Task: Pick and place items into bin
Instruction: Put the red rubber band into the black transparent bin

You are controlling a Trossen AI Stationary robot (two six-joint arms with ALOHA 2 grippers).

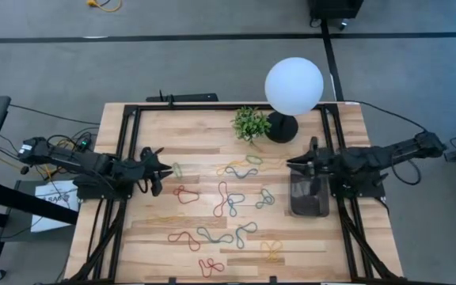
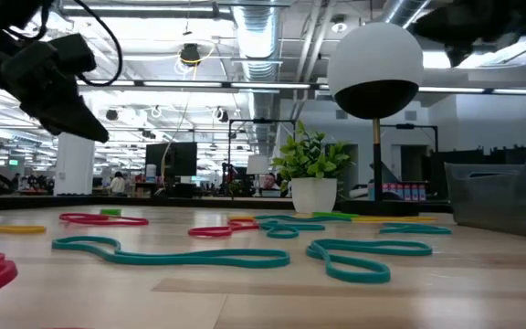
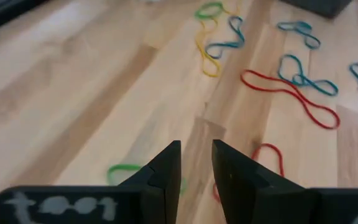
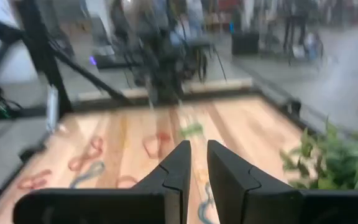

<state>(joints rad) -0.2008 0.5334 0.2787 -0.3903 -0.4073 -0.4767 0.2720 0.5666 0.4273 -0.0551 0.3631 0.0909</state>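
- At nine o'clock on the bench point(image 1: 180, 131), seen from above, the left hand point(image 1: 163, 168) hangs near the bench's left edge; its fingers point(image 3: 166, 168) stand a narrow slit apart with nothing between them, so it is released.
- Just beside that hand, toward the middle, lies a pale green band point(image 1: 176, 169); the left wrist view shows it on the wood under the fingers, not touching them.
- At three o'clock the right hand point(image 1: 301, 164) is at the upper end of the bin point(image 1: 309, 194), above its rim; its fingers point(image 4: 178, 171) show a thin gap and grip nothing.
- The bin sits close to the right rail of the frame, with only a thin strip of wood between its wall and that rail.
- The rubber bands point(image 1: 228, 199) are spread over the middle and the six o'clock half of the bench, outside the bin: a red loop point(image 1: 185, 194) near the left hand, teal loops point(image 2: 172, 254) near the low camera, a red squiggle point(image 1: 210, 266) almost at the front edge, a yellow one point(image 1: 271, 250) near five o'clock.
- At twelve o'clock stand the plant point(image 1: 251, 123) and the lamp point(image 1: 293, 87), side by side, near the back edge.
- Open wood lies at the upper left, between ten and twelve o'clock, and in the strip between the scattered bands and the bin.
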